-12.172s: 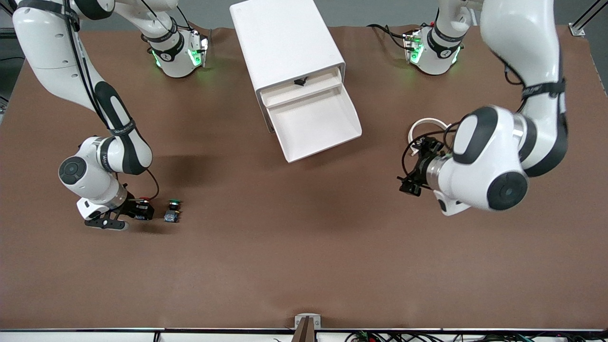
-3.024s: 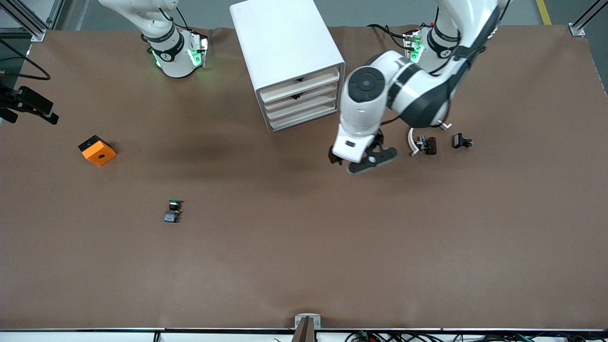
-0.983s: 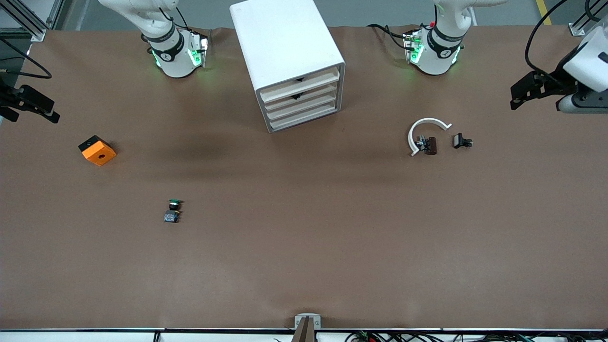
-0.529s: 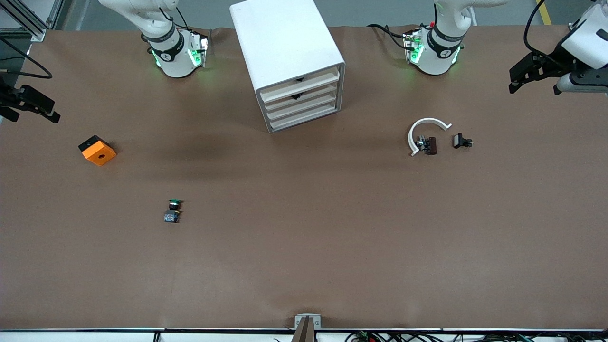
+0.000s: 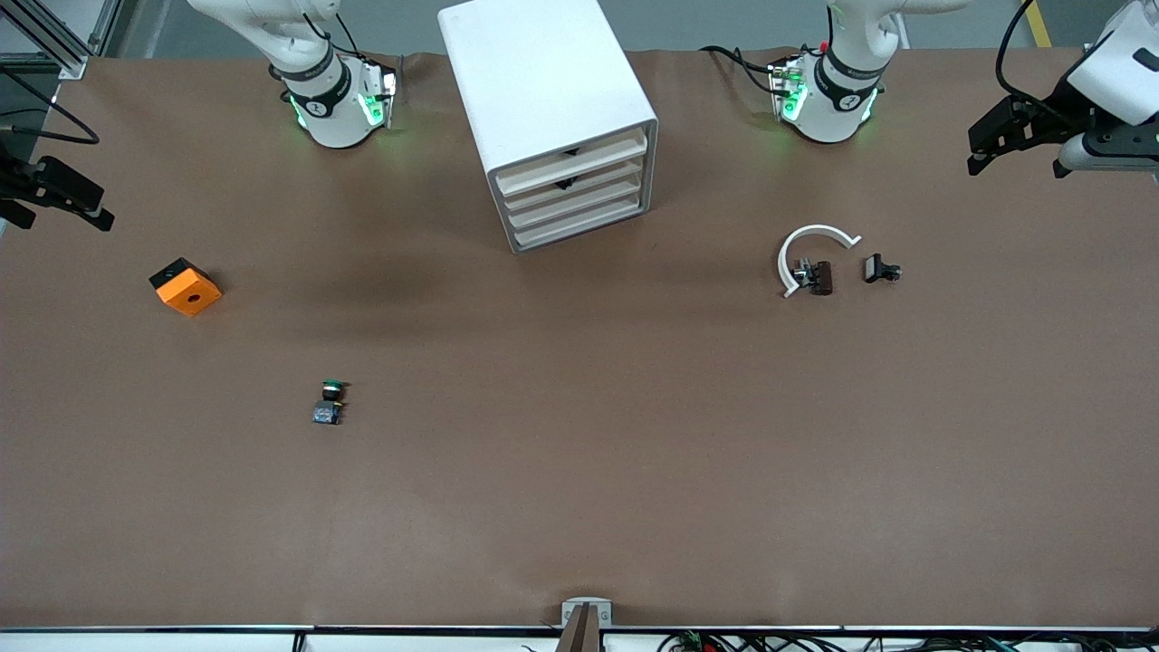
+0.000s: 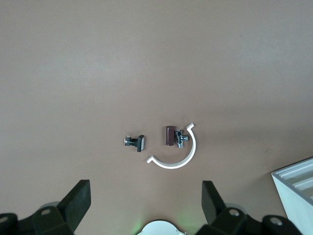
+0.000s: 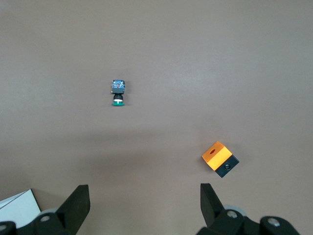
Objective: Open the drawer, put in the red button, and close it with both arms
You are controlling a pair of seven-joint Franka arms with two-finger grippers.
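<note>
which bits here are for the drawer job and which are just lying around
For the job:
- cabinet, all drawers shut
- second drawer
- left claw, open
- right claw, open
- red button: not visible

Lying about:
- green button
- orange block
- white ring
- brown part
- black clip

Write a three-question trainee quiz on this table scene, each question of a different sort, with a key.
1. True or false: every drawer of the white cabinet is shut.
2. Which cap colour shows on the small push button lying out on the table? A red, B green, C orange.
3. Fill in: the white curved piece lies toward the ____ arm's end of the table.

Key:
1. True; all drawer fronts sit flush, including the drawer second from the top.
2. B; no red button is in view.
3. Left; the orange block lies toward the right arm's end. The left gripper and right gripper hang empty, jaws open.
</note>
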